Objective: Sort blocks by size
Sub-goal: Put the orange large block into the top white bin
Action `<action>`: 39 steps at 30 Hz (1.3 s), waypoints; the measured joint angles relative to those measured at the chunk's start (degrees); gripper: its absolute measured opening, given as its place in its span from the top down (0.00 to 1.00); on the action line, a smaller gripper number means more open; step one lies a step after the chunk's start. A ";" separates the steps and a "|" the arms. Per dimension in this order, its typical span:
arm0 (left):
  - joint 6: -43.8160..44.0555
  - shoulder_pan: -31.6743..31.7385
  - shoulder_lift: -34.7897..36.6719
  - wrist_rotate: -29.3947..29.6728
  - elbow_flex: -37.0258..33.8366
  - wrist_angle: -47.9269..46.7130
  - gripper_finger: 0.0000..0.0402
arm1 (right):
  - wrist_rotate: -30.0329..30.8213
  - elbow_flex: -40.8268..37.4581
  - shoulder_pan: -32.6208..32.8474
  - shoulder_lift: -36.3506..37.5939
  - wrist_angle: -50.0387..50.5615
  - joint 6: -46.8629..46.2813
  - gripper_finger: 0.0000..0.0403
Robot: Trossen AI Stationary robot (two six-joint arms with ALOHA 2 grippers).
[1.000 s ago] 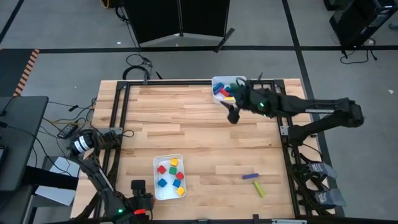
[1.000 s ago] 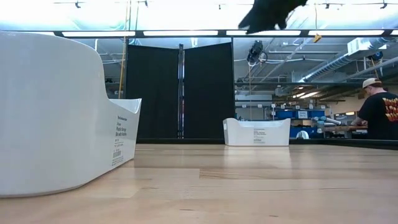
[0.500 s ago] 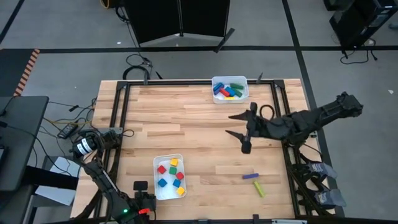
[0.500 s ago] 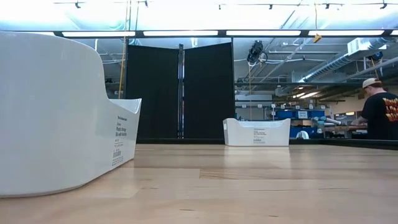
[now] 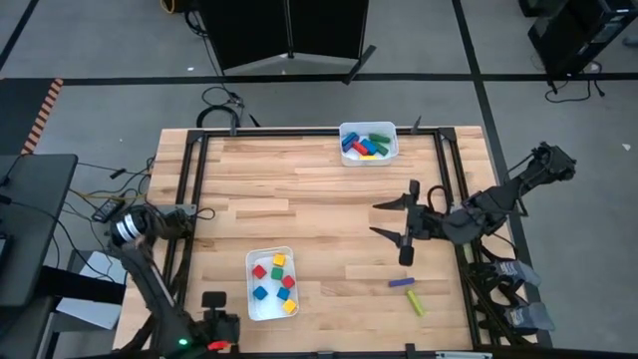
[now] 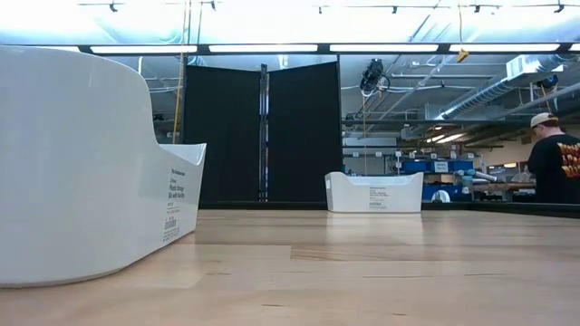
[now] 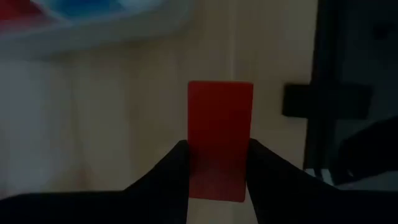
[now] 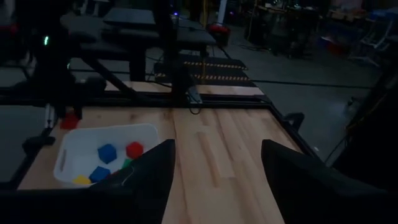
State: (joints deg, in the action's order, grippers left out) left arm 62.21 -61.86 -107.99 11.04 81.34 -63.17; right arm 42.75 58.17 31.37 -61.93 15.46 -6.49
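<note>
My left gripper is at the table's near edge, left of the near white tray, and is shut on a red block. The block also shows in the right wrist view. My right gripper hangs open and empty over the table's right middle; its fingers are wide apart in its own wrist view. A purple bar and a yellow-green bar lie flat on the table nearer than it. The near tray holds several cubes, the far tray several bars. My left gripper pinches the red block between its two fingers, on two opposite sides at its near end. The block's other end sticks out well past the fingertips. The table lies blurred behind it; whether the block touches the table I cannot tell.
In the low view the near tray fills the left and the far tray stands at the back. A black frame runs round the table. A person is in the room far behind. Bare wood lies in the table's middle.
My right gripper has left the place above the far tray and gone toward the table's near edge and a little to the right, coming to the right middle of the table. It has gone out of the top of the low view.
</note>
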 joint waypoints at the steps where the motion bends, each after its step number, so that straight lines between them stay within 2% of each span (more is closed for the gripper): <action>1: -0.04 -0.09 1.02 0.73 0.92 -2.07 0.68 | 0.06 0.00 0.40 0.00 -0.07 -0.01 0.38; 4: -1.09 0.04 3.05 5.00 4.25 -7.34 0.68 | 0.10 0.00 1.60 0.00 -0.21 -0.67 0.39; 9: -5.26 3.79 9.21 21.46 10.54 -15.67 0.68 | -0.12 0.00 4.17 -0.31 1.60 -2.36 0.40; 11: -7.90 8.10 11.13 27.19 11.22 -17.00 0.68 | -0.24 0.00 5.03 -0.95 2.35 -2.48 0.40; 13: -12.27 13.62 13.72 29.99 11.56 -15.89 0.68 | -0.26 0.00 5.87 -1.82 2.88 -2.59 0.40; 16: -21.16 24.28 15.74 30.04 11.67 -11.24 0.68 | -0.33 0.00 6.75 -3.10 3.43 -2.72 0.40; 20: -38.21 40.41 15.83 22.63 11.54 2.29 0.68 | -0.12 0.00 7.52 -4.06 3.38 -3.71 0.40; 23: -49.14 51.51 14.63 13.50 11.65 12.85 0.68 | 1.02 0.00 8.03 -4.57 3.07 -4.25 0.41; 26: -56.25 61.21 11.60 3.86 11.65 21.51 0.68 | 3.22 0.00 8.67 -4.93 3.03 -4.47 0.42; 29: -59.72 69.40 8.03 -5.49 11.64 29.77 0.68 | 6.01 0.00 9.32 -5.20 2.90 -4.49 0.43; 32: -60.49 75.74 3.41 -11.55 11.65 36.26 0.68 | 7.31 0.00 9.58 -5.43 2.60 -4.49 0.43; 36: -60.19 81.85 -2.40 -16.82 11.59 45.82 0.68 | 7.33 0.00 9.56 -5.49 2.71 -5.66 0.43; 39: -58.17 85.17 -6.29 -18.67 11.63 53.14 0.68 | 7.33 0.00 9.58 -5.49 3.04 -6.66 0.43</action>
State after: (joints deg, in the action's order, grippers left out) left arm 4.05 23.30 -114.27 -7.64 92.97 -10.04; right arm 50.09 58.17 40.95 -67.42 18.50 -13.15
